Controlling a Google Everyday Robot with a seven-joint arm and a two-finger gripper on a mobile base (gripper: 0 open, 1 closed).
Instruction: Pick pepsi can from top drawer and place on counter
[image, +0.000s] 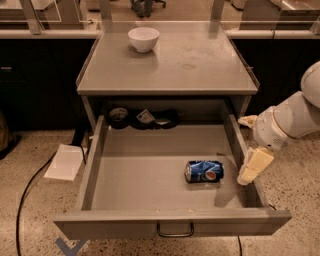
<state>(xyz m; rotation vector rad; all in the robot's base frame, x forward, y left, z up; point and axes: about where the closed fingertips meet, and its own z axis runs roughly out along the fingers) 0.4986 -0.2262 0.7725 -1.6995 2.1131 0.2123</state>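
One bowl (143, 39) on counter (190, 65); tool (247, 147) beside top drawer (95, 160)

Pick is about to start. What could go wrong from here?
1. The pepsi can lies on its side in the top drawer, so it may roll away when touched.
2. The gripper, open, hangs right at the drawer's right wall and could strike that wall on its way in.

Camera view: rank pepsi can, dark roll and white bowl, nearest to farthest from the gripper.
Gripper hangs at the top drawer's right wall.
1. Pepsi can, drawer floor, right side.
2. Dark roll, drawer's back left.
3. White bowl, far on the counter.
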